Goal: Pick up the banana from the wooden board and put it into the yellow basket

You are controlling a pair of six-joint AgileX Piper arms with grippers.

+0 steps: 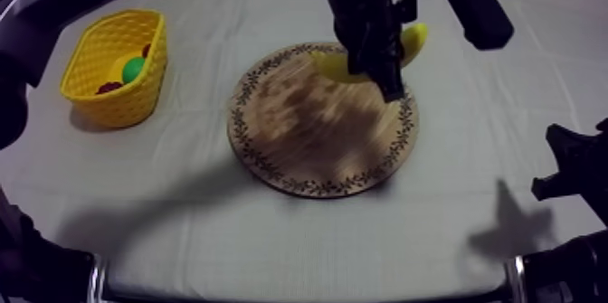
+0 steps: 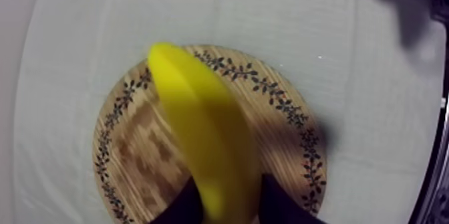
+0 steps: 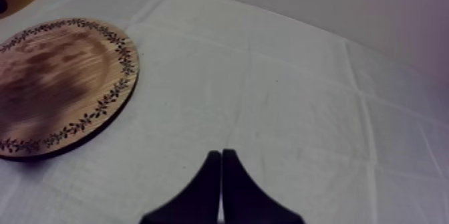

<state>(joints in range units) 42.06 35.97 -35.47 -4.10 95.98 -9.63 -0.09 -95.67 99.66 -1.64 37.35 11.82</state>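
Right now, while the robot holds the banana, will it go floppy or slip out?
Probably stiff: the banana sticks straight out from the left gripper without drooping. It looks smooth, so it might slide, since the fingers pinch only the middle. Likely light: it hangs over the wooden board in that middle grip.

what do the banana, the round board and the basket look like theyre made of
The banana looks like smooth plastic: uniform bright yellow, no blemishes. The round board looks like matte wood: brown grain patches, dark leaf pattern along the rim. The basket is probably moulded plastic: even yellow, regular lattice of holes.
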